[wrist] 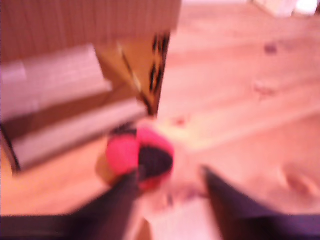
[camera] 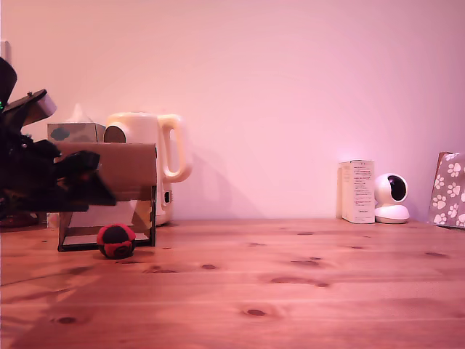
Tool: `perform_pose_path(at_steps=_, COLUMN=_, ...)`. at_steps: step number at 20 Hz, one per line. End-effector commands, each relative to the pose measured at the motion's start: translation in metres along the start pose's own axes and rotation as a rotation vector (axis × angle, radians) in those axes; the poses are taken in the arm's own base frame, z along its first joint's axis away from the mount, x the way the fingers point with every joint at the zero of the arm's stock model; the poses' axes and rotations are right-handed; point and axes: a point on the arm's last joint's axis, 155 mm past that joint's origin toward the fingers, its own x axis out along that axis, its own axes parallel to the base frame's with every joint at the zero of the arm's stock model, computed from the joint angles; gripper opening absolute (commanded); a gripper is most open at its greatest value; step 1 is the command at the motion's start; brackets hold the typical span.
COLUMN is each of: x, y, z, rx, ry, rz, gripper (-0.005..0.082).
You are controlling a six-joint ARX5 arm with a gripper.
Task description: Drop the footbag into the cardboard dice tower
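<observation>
The footbag (camera: 116, 241), a small ball of red and black panels, rests on the wooden table (camera: 290, 283) just in front of the cardboard dice tower's (camera: 123, 171) lower opening. In the exterior view my black gripper (camera: 102, 179) hangs at the left, above the footbag and in front of the tower's upper panel. The wrist view is blurred. There the footbag (wrist: 140, 156) lies just beyond my open gripper (wrist: 170, 176), close to one dark finger (wrist: 120, 200), with nothing held. The tower (wrist: 90, 75) and its pale ramp fill the area behind the ball.
A cream kettle (camera: 149, 156) and a tissue box (camera: 73, 132) stand behind the tower. At the exterior view's right, along the wall, are a white carton (camera: 357, 190), a small white camera (camera: 392, 198) and a paw-print bag (camera: 449, 190).
</observation>
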Motion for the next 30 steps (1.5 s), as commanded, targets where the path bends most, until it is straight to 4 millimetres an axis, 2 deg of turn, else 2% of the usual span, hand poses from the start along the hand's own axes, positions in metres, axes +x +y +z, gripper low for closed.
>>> perform_pose_path(at_steps=1, x=0.009, y=0.0, z=-0.012, rx=-0.001, ry=0.031, rz=-0.002, gripper=0.0732)
perform_pose_path(at_steps=5, x=0.026, y=0.004, z=-0.006, rx=0.002, ry=0.026, rz=-0.002, gripper=0.0732)
perform_pose_path(at_steps=9, x=0.048, y=0.017, z=-0.008, rx=-0.003, ry=0.044, rz=0.03, gripper=0.0731)
perform_pose_path(at_steps=15, x=0.066, y=0.024, z=-0.031, rx=-0.031, ry=0.141, rz=0.039, gripper=0.0704)
perform_pose_path(at_steps=16, x=0.066, y=0.025, z=-0.032, rx=-0.033, ry=0.148, rz=0.041, gripper=0.0638)
perform_pose_path(at_steps=17, x=0.066, y=0.025, z=-0.032, rx=-0.032, ry=0.147, rz=0.041, gripper=0.0536)
perform_pose_path(at_steps=19, x=0.066, y=0.027, z=-0.032, rx=-0.032, ry=0.147, rz=0.051, gripper=0.0225)
perform_pose_path(at_steps=20, x=0.066, y=0.027, z=-0.032, rx=-0.032, ry=0.147, rz=0.051, gripper=0.0107)
perform_pose_path(at_steps=21, x=0.066, y=0.026, z=-0.032, rx=-0.032, ry=0.147, rz=0.051, gripper=0.0051)
perform_pose_path(at_steps=24, x=0.065, y=0.025, z=-0.032, rx=-0.036, ry=0.156, rz=0.046, gripper=0.004)
perform_pose_path(at_steps=27, x=0.054, y=0.011, z=-0.031, rx=-0.053, ry=0.2, rz=-0.011, gripper=0.004)
perform_pose_path(at_steps=30, x=0.038, y=-0.004, z=-0.016, rx=-0.062, ry=0.214, rz=-0.056, gripper=0.004)
